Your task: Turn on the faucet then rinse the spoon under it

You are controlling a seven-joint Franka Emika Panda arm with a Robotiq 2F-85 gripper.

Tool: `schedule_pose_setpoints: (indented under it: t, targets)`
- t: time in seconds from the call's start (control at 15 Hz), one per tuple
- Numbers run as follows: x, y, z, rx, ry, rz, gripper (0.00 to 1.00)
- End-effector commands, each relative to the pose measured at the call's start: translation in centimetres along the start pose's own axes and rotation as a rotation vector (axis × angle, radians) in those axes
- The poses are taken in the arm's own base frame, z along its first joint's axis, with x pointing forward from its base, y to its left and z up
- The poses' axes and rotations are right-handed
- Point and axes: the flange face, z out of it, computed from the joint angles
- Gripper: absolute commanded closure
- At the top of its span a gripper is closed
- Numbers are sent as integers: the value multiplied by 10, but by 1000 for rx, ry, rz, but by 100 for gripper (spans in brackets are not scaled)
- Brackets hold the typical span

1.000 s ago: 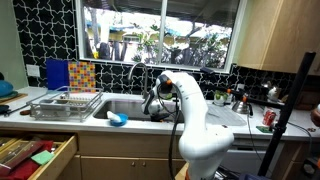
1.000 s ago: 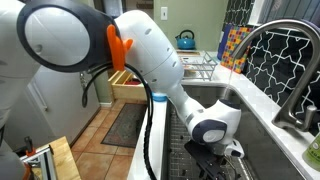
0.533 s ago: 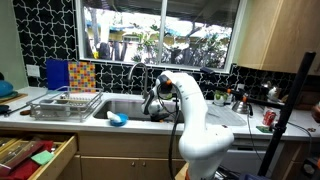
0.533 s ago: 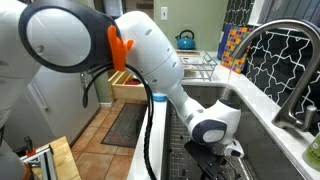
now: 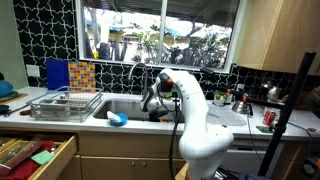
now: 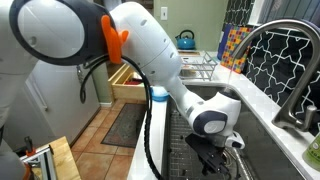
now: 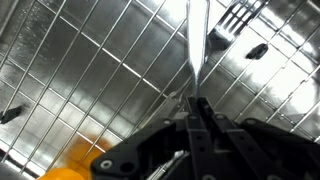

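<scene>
The silver gooseneck faucet (image 5: 136, 73) stands behind the sink; its tall arched spout also shows in an exterior view (image 6: 272, 55). No water is visible. My gripper (image 7: 192, 100) is down inside the steel sink (image 5: 120, 104), over the wire grid on its floor. Its fingers are shut on the thin silver handle of the spoon (image 7: 192, 45), which sticks out past the fingertips. The spoon's bowl is hidden. The gripper also shows in both exterior views (image 5: 152, 107) (image 6: 213, 160), low in the basin, below and beside the spout.
A fork (image 7: 236, 15) lies on the sink grid beyond the spoon. A yellow object (image 7: 75, 162) lies on the sink floor. A dish rack (image 5: 65, 104) and a blue item (image 5: 117, 119) sit on the counter. A drawer (image 5: 35, 155) stands open below.
The arm has shifted slightly and the wrist has risen a little inside the sink. The gripper has shut on the spoon handle.
</scene>
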Motion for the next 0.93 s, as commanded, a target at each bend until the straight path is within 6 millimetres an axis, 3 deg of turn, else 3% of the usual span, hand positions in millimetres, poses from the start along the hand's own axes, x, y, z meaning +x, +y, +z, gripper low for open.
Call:
schedule_pose_setpoints:
  t: [0.0,0.53,0.67,0.73,0.87]
  targets:
    - [-7,-12,-31,-21,-34,-64,98]
    - [-3,-68,-90,-108,-31,-202,98]
    - [-2,-82,-100,-139,-1,-235,98]
    - [8,-73,-93,-114,-5,-211,93]
    - [8,-83,-100,-125,3,-232,93]
